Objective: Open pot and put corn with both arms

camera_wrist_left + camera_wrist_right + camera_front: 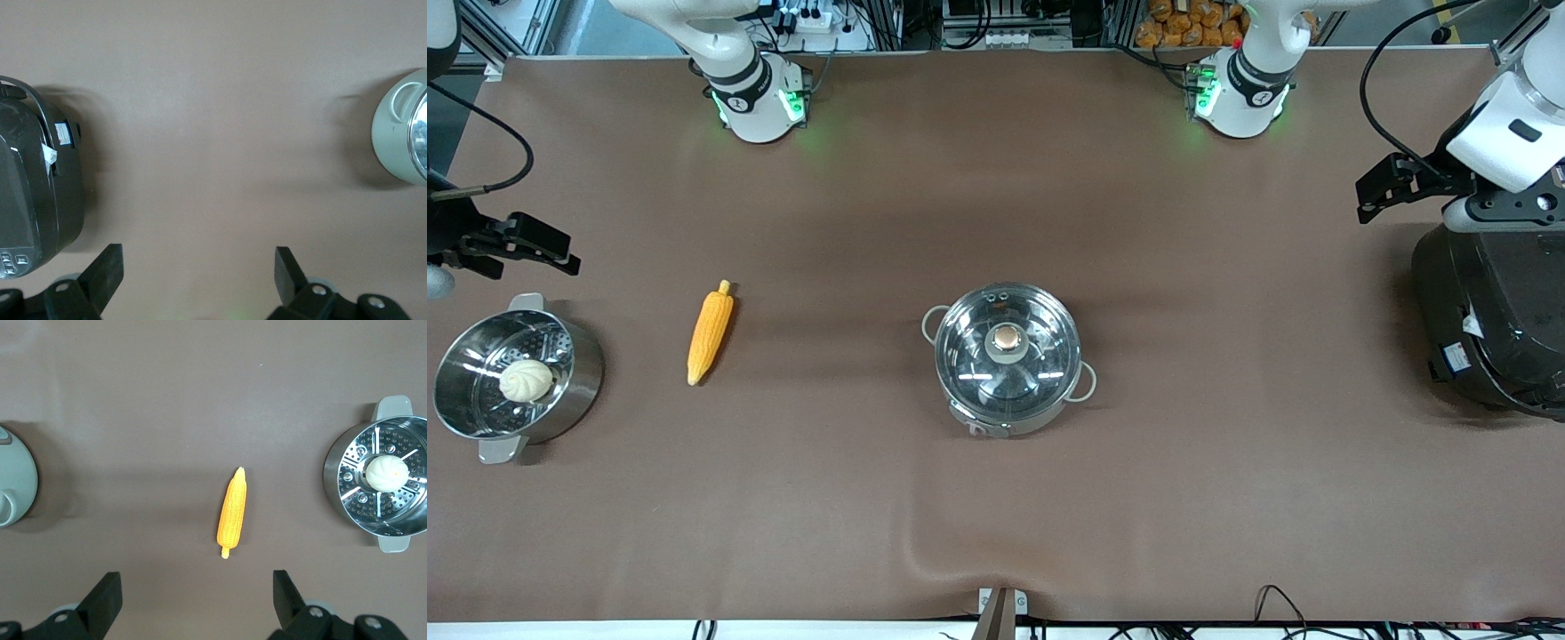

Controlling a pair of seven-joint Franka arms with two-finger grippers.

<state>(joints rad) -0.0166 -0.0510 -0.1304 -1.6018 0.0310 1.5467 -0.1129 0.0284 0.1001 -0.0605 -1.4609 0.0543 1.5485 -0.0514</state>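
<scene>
The pale mint-green pot (1005, 360) stands mid-table with its glass lid (1040, 333) on and the copper knob (1007, 337) on top. Its edge shows in the left wrist view (400, 133) and the right wrist view (15, 480). The corn (711, 332) lies on the brown table toward the right arm's end, between the pot and the steamer pot; it also shows in the right wrist view (232, 513). My right gripper (197, 587) is open and empty, up near the right arm's end (449, 244). My left gripper (198, 267) is open and empty, up over the rice cooker's side (1498, 209).
A steel steamer pot (578, 378) with a pale bun (527, 380) on its perforated insert stands at the right arm's end. A large black rice cooker (1494, 329) stands at the left arm's end. Brown table (1227, 293) lies bare between rice cooker and pot.
</scene>
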